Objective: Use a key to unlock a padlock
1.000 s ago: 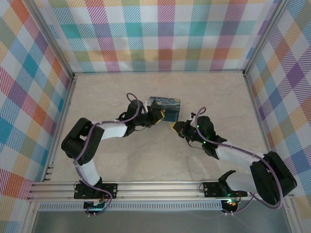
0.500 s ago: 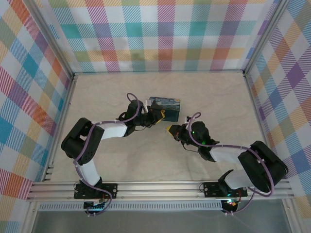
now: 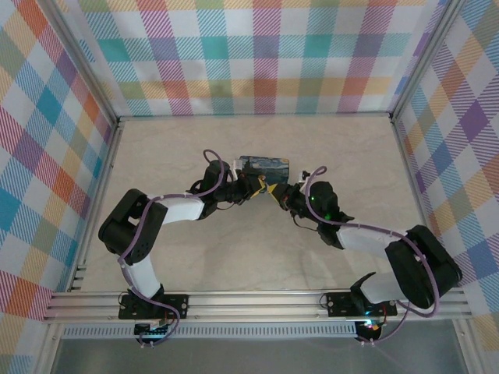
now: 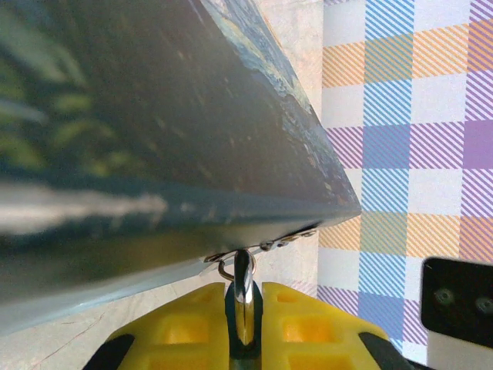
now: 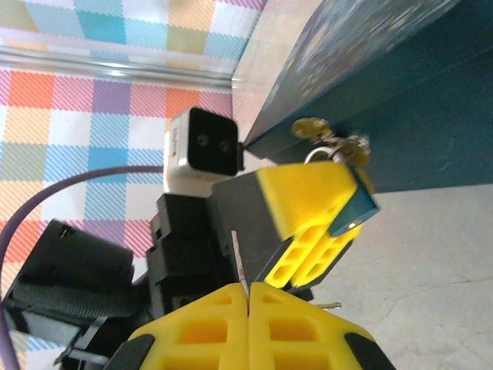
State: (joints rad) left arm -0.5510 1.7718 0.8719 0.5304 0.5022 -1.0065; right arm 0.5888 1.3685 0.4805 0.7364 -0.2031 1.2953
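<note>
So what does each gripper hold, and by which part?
The left gripper clamps the padlock, hanging on the blue box, by its body. The right gripper pinches the key by one end; the other sticks out.

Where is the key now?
In the right wrist view, the key stands pinched in the shut right gripper at bottom centre, just below the left gripper holding the padlock at the blue box.

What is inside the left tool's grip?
A metal padlock hanging from the blue box; the yellow fingers cover part of its body, but not the keyhole.
</note>
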